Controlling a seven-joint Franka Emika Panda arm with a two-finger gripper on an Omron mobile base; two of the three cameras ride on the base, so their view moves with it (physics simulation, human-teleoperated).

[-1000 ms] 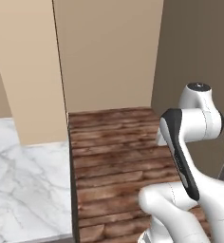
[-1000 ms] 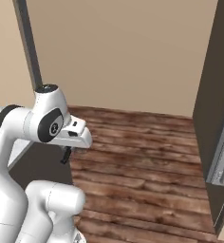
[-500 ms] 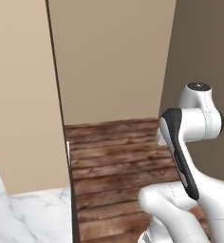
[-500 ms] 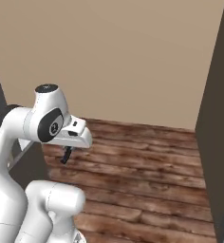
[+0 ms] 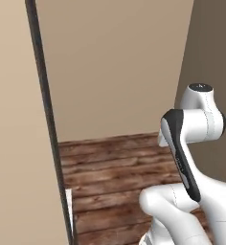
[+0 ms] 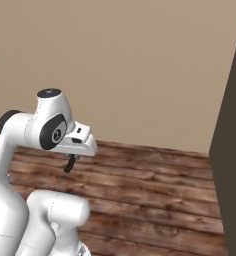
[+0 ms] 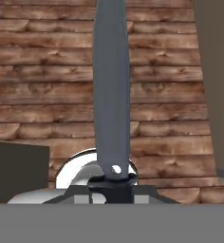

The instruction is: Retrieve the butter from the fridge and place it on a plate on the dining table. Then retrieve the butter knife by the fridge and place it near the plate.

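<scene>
Gripper (image 7: pixel 111 182) fingers are clamped on a slim dark grey butter knife (image 7: pixel 112 90), whose long axis points straight ahead over the brown plank floor (image 7: pixel 47 71).

Sticking straight up the hand view from the closed gripper (image 7: pixel 111 182): butter knife (image 7: pixel 112 90), long, slim, dark grey, above wooden floor.

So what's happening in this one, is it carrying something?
The white arm is tucked over its base, above a wooden floor and facing a beige wall. In the hand view the gripper is shut on a long dark grey blade, apparently the butter knife, which points away from the hand. No fridge, plate or table shows, so it looks mid-transit.
</scene>
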